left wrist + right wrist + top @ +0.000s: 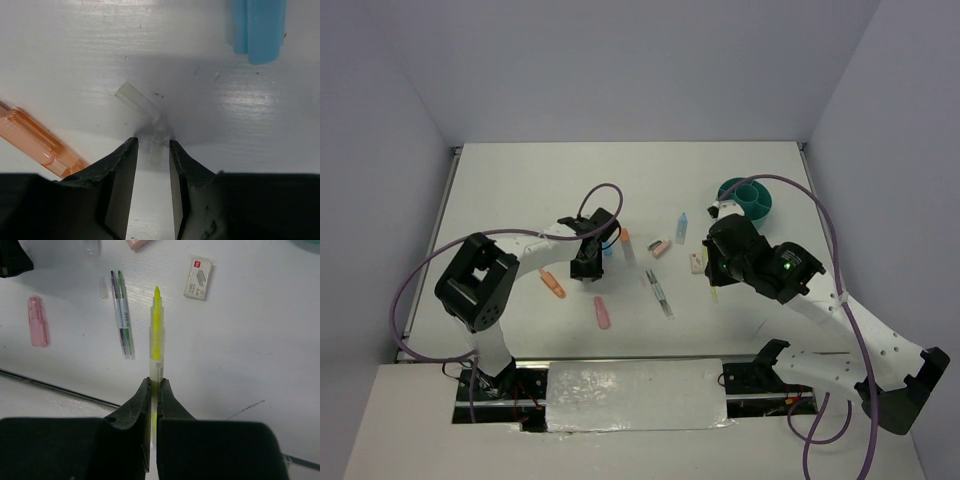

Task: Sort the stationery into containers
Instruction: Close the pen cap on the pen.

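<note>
Left fingers (120,190) around half-hidden clear cap (156,150)

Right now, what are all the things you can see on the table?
organiser: one, teal, far right
blue markers: two, blue, middle
orange marker: one, orange, left
orange-tipped pen: one, clear, middle
pink marker: one, pink, near edge
pink eraser: one, pink, middle
white eraser: one, white, middle
thin pens: two, clear, middle
clear caps: three, clear, two left, one beside pens
yellow pen: one, yellow, held
left fingers: two, black, open around a cap
right fingers: two, black, shut on yellow pen
</note>
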You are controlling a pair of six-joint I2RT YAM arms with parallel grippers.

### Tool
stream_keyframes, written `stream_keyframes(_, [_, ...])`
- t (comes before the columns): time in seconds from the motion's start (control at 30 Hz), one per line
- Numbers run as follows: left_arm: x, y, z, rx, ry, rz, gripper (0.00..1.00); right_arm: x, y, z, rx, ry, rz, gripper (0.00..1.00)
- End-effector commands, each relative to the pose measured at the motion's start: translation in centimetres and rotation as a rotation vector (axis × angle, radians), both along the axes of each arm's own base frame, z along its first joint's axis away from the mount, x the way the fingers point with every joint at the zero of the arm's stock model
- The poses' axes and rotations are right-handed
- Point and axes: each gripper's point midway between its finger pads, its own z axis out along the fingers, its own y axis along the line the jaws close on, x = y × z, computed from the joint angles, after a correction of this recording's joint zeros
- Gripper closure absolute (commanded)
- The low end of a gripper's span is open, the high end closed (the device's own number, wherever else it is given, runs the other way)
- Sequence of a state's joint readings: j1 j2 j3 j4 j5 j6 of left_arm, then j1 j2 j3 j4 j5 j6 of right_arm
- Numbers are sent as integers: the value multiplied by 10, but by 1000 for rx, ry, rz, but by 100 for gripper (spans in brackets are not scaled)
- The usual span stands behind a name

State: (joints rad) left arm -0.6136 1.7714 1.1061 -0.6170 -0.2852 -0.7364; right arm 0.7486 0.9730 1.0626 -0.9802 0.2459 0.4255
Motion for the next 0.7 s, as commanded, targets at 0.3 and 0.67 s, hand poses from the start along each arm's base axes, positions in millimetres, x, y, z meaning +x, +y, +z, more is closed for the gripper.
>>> stream_keyframes(0.3, [-11, -2, -19, -22, 32, 3, 77, 2, 7, 27, 53, -42, 14, 100])
stream_keyframes(0.67, [-20, -58, 48, -186, -40, -74, 100, 2, 32, 34, 166, -29, 56, 100])
